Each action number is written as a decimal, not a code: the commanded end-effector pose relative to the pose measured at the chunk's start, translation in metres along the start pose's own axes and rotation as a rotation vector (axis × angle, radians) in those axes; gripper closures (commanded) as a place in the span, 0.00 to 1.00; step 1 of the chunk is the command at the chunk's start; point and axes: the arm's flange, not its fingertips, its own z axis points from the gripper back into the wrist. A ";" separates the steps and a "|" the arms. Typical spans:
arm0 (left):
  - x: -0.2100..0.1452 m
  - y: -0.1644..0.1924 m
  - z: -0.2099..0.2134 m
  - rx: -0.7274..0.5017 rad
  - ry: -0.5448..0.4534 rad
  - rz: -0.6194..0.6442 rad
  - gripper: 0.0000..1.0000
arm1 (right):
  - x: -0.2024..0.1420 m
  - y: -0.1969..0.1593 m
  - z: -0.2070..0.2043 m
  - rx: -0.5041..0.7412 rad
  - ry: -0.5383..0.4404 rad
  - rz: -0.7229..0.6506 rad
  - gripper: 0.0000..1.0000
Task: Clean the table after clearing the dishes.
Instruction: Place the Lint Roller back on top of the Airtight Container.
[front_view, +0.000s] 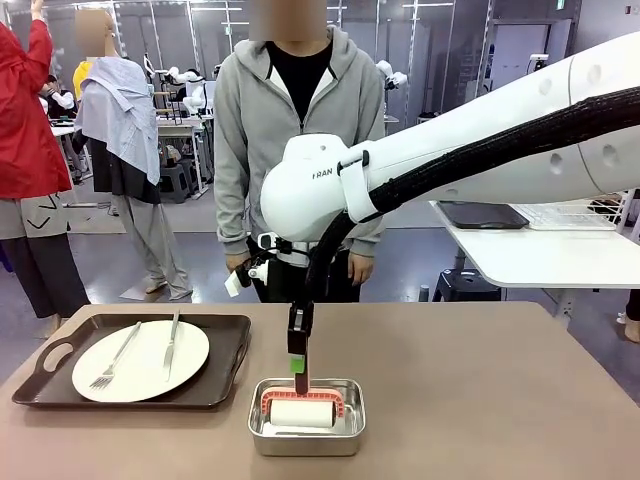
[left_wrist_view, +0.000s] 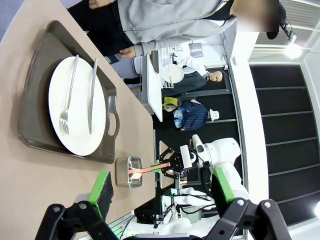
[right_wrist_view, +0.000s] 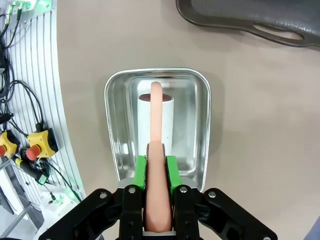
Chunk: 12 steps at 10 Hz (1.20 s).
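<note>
Gripping from above, the right claw (right_wrist_view: 156, 172) has its green pads clenched on the smooth salmon-pink handle (right_wrist_view: 156, 115) of a lint roller. The handle runs straight down from the claw to a white paper roll (front_view: 302, 413). The roll lies on its side in a shiny rectangular steel pan (front_view: 258, 440) with rounded corners, directly beneath the claw.

To the robot's left of that claw, near the pan but not touching it, sits a dark brown tray (front_view: 225, 375) with cut-out handles. It carries one round white plate (front_view: 190, 350), with a metal fork (front_view: 115, 362) and knife (front_view: 171, 345) lying side by side on it. All of this rests on the matte taupe table (front_view: 480, 400).

Beyond the claw, a person (front_view: 300, 110) in a grey hooded jacket stands at the table's far edge, hands low. A white table (front_view: 540, 255) stands farther back to the right.

The left claw (left_wrist_view: 162, 187) hangs released, pads wide apart and nothing between them, with the tray and plate out past its fingers.
</note>
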 end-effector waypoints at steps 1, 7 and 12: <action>0.000 0.000 0.005 -0.010 0.012 -0.017 0.00 | -0.011 0.002 -0.003 -0.011 -0.002 0.013 0.80; 0.000 0.000 0.005 -0.010 0.012 -0.017 0.00 | -0.017 0.008 0.011 -0.134 -0.037 0.000 0.00; 0.000 0.000 0.005 -0.010 0.012 -0.017 0.00 | -0.012 0.002 0.018 -0.118 -0.035 0.001 0.00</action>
